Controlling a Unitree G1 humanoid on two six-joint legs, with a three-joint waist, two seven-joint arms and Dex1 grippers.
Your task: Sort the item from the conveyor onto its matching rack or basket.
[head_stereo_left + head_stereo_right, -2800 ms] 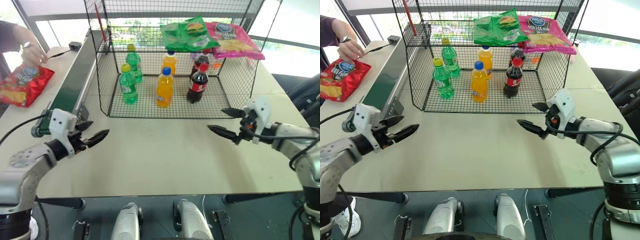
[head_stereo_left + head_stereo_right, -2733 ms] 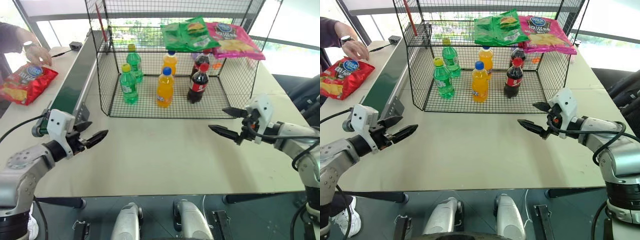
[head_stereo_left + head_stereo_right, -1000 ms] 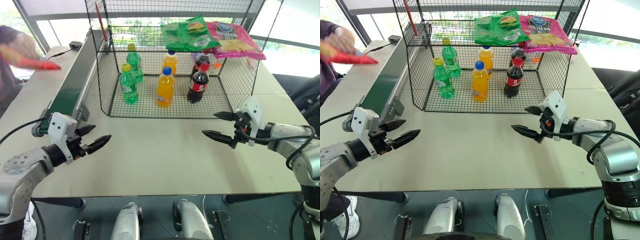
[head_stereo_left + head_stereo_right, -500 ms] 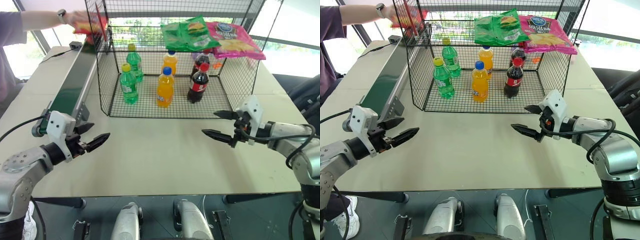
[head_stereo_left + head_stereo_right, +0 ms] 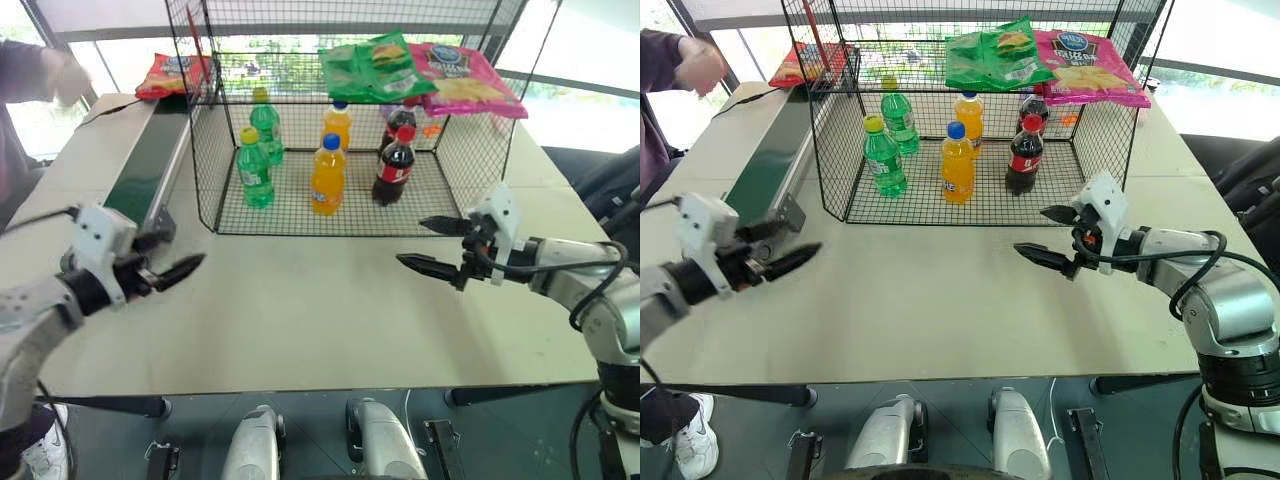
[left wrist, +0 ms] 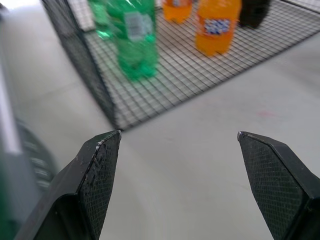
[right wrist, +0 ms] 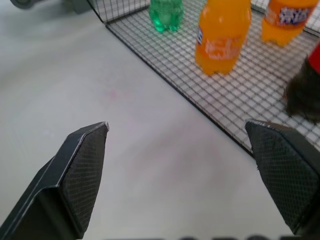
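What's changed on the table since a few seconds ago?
A person carried the red crisp bag from the tabletop left of the conveyor to the belt's far end and let go. Both hands, left hand and right hand, stay open and empty. Bottles and the two bags on the top tier are unmoved.

Work surface: a pale beige table (image 5: pixel 330 310) spanning the scene. Resting directly on it are two fixtures. At roughly 10 o'clock, the conveyor (image 5: pixel 150 165), a narrow dark-green belt with grey side rails, runs away toward the table's far edge, its near roller end closest to the viewer. At 12 o'clock, just beside the conveyor, stands the black wire-mesh cage (image 5: pixel 215 150), its mesh floor lying flat on the tabletop. A black cable (image 5: pixel 105 107) trails across the table at about 11 o'clock, beside the conveyor's far end.
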